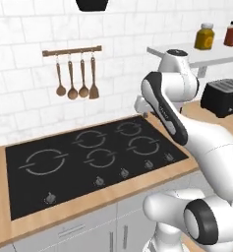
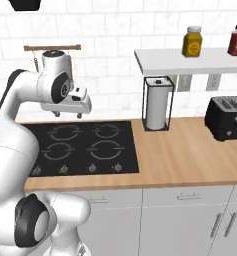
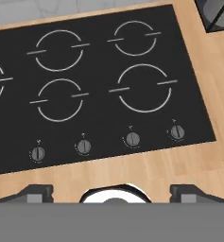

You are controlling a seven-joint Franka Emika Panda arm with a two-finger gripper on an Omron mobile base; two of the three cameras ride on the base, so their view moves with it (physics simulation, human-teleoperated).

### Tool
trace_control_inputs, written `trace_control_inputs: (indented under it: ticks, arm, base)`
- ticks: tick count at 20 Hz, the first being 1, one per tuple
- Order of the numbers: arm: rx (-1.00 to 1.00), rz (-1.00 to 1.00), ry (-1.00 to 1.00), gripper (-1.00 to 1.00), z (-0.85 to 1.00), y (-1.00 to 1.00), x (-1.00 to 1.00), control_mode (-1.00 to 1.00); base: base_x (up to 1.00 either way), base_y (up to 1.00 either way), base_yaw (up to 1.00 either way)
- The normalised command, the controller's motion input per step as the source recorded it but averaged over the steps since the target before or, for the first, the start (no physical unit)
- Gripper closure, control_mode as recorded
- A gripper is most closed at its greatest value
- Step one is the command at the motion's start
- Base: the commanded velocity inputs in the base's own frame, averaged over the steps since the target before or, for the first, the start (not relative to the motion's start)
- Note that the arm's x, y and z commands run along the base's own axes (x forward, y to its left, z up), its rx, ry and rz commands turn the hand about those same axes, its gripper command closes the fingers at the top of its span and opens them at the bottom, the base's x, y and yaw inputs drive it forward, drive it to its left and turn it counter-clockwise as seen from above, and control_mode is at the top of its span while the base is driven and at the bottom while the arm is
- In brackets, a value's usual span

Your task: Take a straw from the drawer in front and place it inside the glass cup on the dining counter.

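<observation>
Arm parked over the hob, nothing grabbed yet

The gripper (image 2: 68, 114) hangs above the black hob (image 3: 99, 85) with its jaws wide open and empty. Can't spot the straw; the drawer (image 2: 177, 196) under the wood table (image 2: 190, 160) is shut, so presumably it's inside. Biggest risk I'd guess: reaching down for the handle from this high, the jaws clip the table edge or miss the thin handle.
</observation>
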Motion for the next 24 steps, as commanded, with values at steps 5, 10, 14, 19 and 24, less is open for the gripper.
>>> trace_control_inputs:
  ticks: [5, 10, 14, 19, 24]
  arm:
    - [0.0, 0.0, 0.0, -1.0, 0.0, 0.0, 0.0, 1.0]
    - [0.0, 0.0, 0.0, -1.0, 0.0, 0.0, 0.0, 1.0]
    - [0.0, 0.0, 0.0, -1.0, 0.0, 0.0, 0.0, 1.0]
    - [0.0, 0.0, 0.0, -1.0, 0.0, 0.0, 0.0, 1.0]
    - [0.0, 0.0, 0.0, -1.0, 0.0, 0.0, 0.0, 1.0]
  base:
    - [-0.21, 0.6, -0.57]
    - [-0.22, 0.56, -0.54]
    - [-0.2, 0.33, -0.21]
    - [-0.17, 0.45, -0.31]
    - [-0.15, 0.45, -0.41]
